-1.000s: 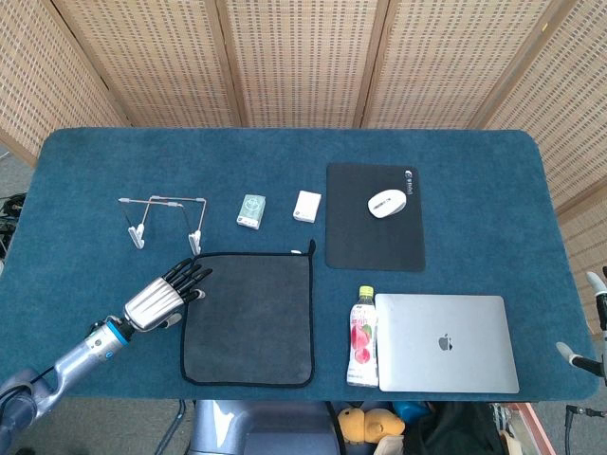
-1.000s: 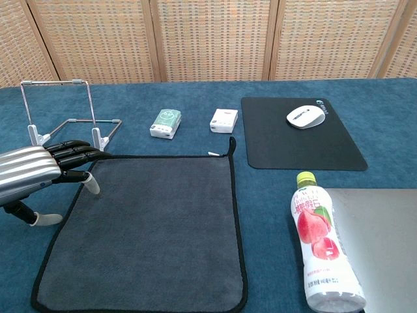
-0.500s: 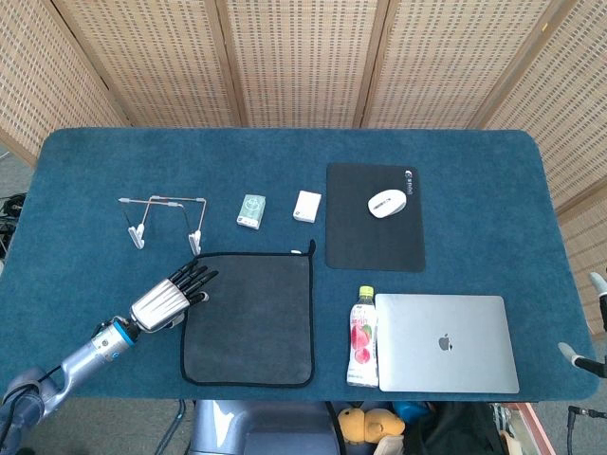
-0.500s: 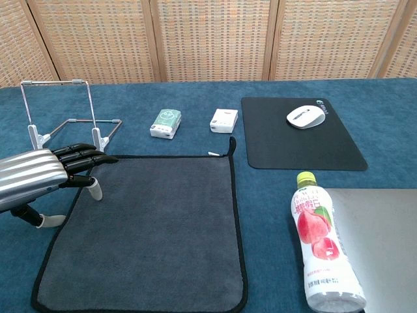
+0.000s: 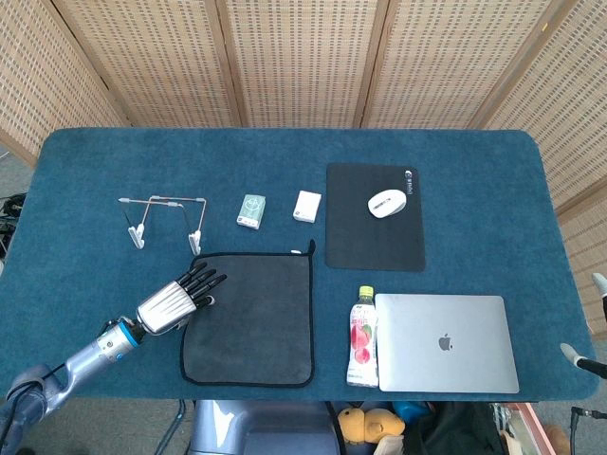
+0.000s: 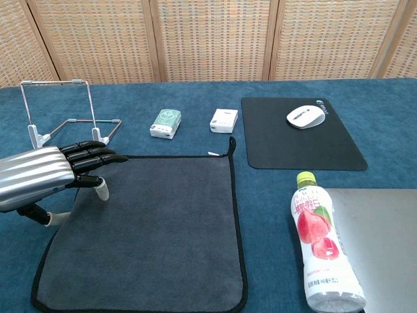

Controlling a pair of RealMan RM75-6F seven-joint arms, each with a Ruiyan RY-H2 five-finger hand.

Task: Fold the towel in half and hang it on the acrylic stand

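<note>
A dark grey towel (image 5: 254,317) (image 6: 156,228) with black trim lies flat and unfolded near the table's front edge. My left hand (image 5: 180,300) (image 6: 55,177) rests on the towel's left edge, fingers stretched out and spread, holding nothing. The acrylic stand (image 5: 163,220) (image 6: 64,116), a thin rod frame with white feet, is upright behind the towel's left corner. Only white fingertips (image 5: 580,355) of my right hand (image 5: 593,322) show at the right border of the head view; its state is not visible.
Behind the towel lie a green-white box (image 5: 250,210) and a small white box (image 5: 307,206). A black mouse pad (image 5: 374,216) carries a white mouse (image 5: 386,203). A peach drink bottle (image 5: 362,336) lies beside a shut laptop (image 5: 446,342) at the front right.
My left hand has slid to the right, from beside the towel's left edge to over it. Nothing else moved.
</note>
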